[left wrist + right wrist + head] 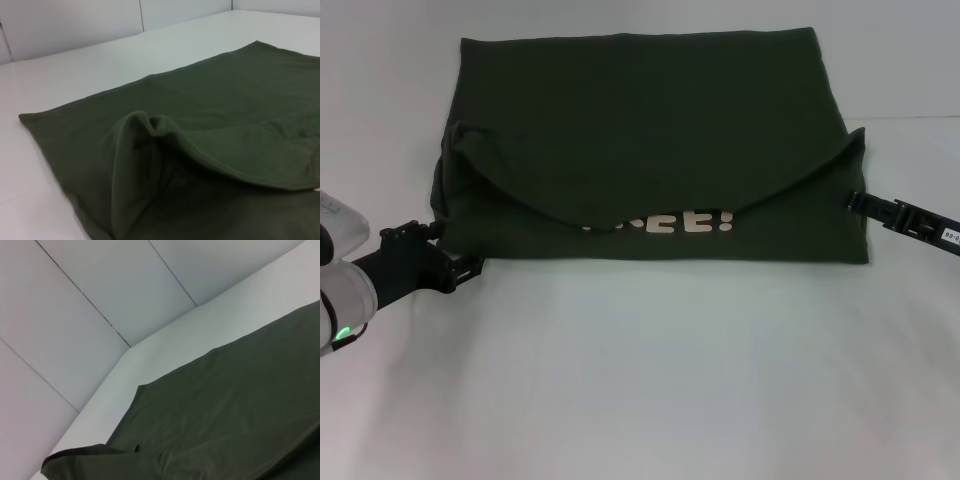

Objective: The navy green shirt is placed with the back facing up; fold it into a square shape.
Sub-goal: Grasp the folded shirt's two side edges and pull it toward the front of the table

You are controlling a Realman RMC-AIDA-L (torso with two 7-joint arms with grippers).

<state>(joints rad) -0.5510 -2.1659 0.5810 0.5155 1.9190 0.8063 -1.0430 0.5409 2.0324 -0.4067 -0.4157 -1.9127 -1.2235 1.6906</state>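
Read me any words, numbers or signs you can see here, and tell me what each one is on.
"...EE!": pale lettering on the shirt, its start hidden under the folded cloth.
Small white label on the right gripper's arm: digits with a dash, only partly readable.
Left gripper: no text.

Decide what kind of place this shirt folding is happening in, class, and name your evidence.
Probably a lab or test bench, not a home: a bare white table, plain pale wall panels behind it, and only the navy green shirt between the left gripper and right gripper.
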